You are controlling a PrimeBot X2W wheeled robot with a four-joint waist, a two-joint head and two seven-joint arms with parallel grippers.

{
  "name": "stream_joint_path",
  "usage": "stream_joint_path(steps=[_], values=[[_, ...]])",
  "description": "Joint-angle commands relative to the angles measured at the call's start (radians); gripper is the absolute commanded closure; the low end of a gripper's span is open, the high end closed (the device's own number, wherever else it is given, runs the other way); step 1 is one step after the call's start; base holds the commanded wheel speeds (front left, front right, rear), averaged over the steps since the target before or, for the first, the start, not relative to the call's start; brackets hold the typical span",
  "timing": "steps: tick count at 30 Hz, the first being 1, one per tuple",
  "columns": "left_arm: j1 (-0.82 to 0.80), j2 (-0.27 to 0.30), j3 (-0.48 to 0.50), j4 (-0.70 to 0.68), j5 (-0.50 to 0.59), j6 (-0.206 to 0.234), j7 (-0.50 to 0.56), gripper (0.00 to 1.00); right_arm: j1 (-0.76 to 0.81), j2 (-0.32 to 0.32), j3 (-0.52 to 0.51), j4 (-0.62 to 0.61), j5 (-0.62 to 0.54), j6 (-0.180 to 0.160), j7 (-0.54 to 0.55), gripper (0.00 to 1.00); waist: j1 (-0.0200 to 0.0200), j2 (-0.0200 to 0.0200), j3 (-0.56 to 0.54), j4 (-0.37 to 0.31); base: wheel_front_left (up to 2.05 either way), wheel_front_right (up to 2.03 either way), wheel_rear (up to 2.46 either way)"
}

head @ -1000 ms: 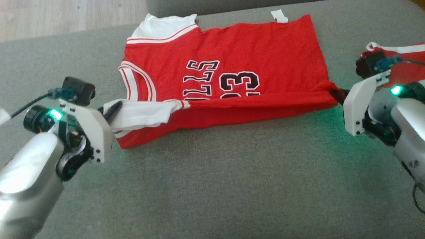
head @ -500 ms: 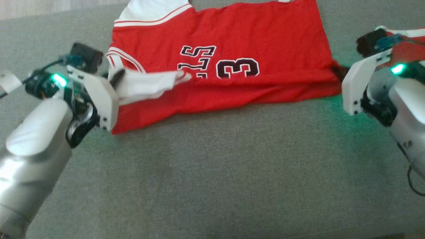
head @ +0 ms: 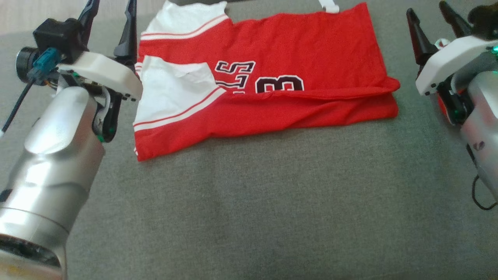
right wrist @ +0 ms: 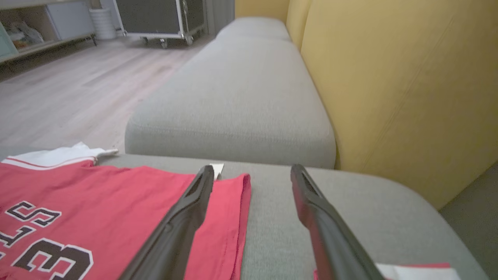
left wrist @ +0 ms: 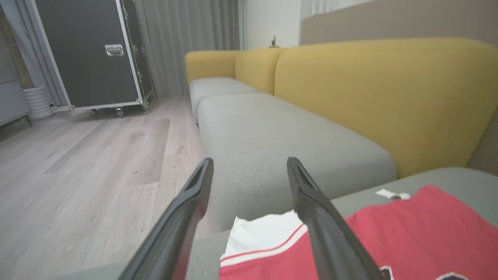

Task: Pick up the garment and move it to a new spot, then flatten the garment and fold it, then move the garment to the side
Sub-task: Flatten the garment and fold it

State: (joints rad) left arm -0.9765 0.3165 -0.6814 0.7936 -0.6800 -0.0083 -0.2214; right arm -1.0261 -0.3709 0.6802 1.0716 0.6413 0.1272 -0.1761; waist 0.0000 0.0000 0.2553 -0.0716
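Note:
The red jersey (head: 303, 46) with white sleeves and dark numbers lies on the grey cushion (head: 249, 202). Its near edge is folded over itself, and a white sleeve (head: 171, 89) lies on top at the left. My left gripper (head: 110, 23) hangs open just left of the jersey's left edge, holding nothing. My right gripper (head: 430, 23) is open too, a little right of the jersey's right edge. In the left wrist view the open gripper (left wrist: 249, 163) is above the white sleeve (left wrist: 264, 233). The right wrist view has the open gripper (right wrist: 252, 171) over the jersey's (right wrist: 116, 202) right edge.
A second red and white garment (right wrist: 416, 269) lies at the far right, under my right arm. Behind the cushion runs a grey sofa seat (right wrist: 241, 89) with yellow backrests (left wrist: 381, 93). Wooden floor (left wrist: 85, 163) and a black wheeled case (left wrist: 89, 50) lie beyond the left edge.
Both grippers let go of the jersey's near edge, opened and rose away from it. The folded edge and white sleeve now rest on the jersey. The head camera has also shifted.

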Motion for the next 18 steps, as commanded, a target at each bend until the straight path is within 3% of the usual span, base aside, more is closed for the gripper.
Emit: stream_joint_path(steps=[1,4,9,13,18], values=[[-0.018,0.026,0.056,-0.025,-0.011,0.011,-0.024,0.0,0.014,0.0,-0.012,-0.015,-0.027,0.003,-0.048,0.0,0.0,0.0,-0.032,0.004,0.0,0.0,0.0],[0.027,0.013,0.116,-0.074,-0.004,0.04,-0.039,0.0,0.036,-0.002,-0.088,-0.034,-0.061,0.003,-0.083,0.0,0.0,0.0,-0.068,0.007,0.0,0.0,0.0],[0.194,-0.019,0.238,-0.262,0.095,0.102,-0.04,0.0,0.199,0.009,-0.389,-0.273,-0.206,0.003,-0.085,0.0,0.0,0.0,-0.127,0.017,0.0,0.0,0.0],[0.357,-0.066,0.311,-0.383,0.173,0.129,-0.04,0.0,0.411,0.107,-0.601,-0.472,-0.364,0.003,-0.085,0.0,0.0,0.0,-0.171,0.021,0.0,0.0,0.0],[0.539,-0.125,0.383,-0.487,0.275,0.143,-0.04,0.0,0.616,0.233,-0.711,-0.635,-0.532,0.003,-0.085,0.0,0.0,0.0,-0.212,0.023,0.0,0.0,0.0]])
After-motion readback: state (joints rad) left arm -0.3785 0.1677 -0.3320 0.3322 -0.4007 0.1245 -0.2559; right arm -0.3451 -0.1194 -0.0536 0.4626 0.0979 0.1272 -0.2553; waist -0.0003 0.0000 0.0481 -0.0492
